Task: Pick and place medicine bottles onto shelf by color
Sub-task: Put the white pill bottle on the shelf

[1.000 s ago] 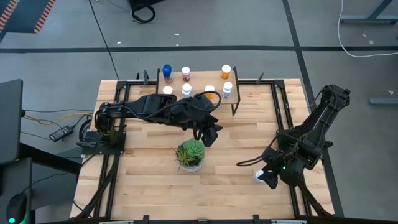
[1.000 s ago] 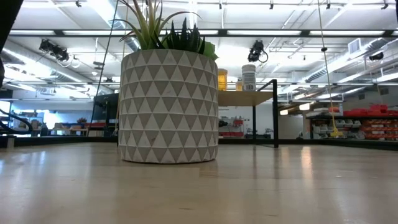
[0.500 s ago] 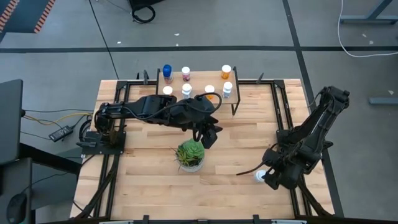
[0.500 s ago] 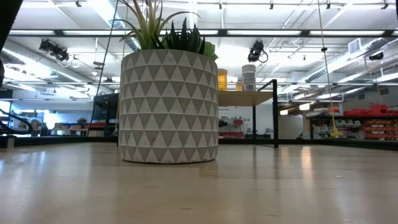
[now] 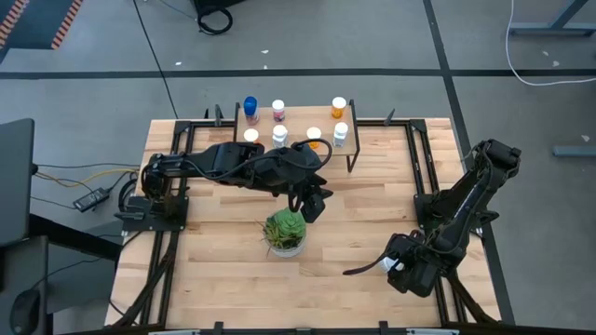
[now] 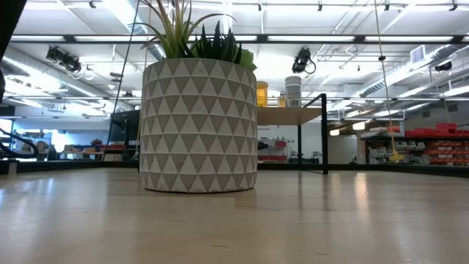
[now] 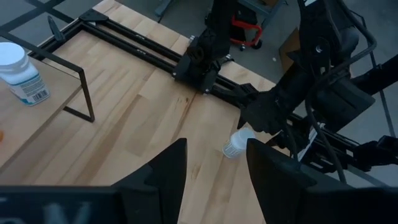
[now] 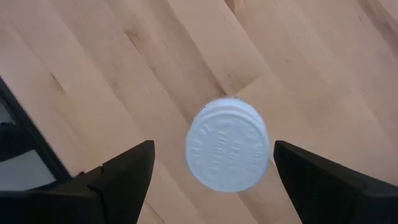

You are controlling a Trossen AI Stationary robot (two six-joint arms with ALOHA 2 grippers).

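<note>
Grey concrete floor runs all round the wooden table [image 5: 233,279], and down in the lower right of the overhead frame, close to the table's right edge and its black rail, the right gripper [image 5: 399,267] hangs over a lone white bottle [image 8: 227,152]. Its jaws are spread wide, one on each side of the white cap, not touching it. That arm is folded back toward the right edge, elbow high. Plenty of bare wood lies across the lower half of the table.

Up at the top centre, the shelf [image 5: 326,115] sits against the far edge with the medicine bottles [image 5: 279,135] standing on it: one blue [image 5: 250,106] at its left end, orange ones toward the right, white-capped ones between. The left arm reaches across from the left side of the frame, its left gripper [image 5: 313,207] in the middle of the table just beside the potted plant [image 5: 285,232], jaws partly apart and holding nothing.
</note>
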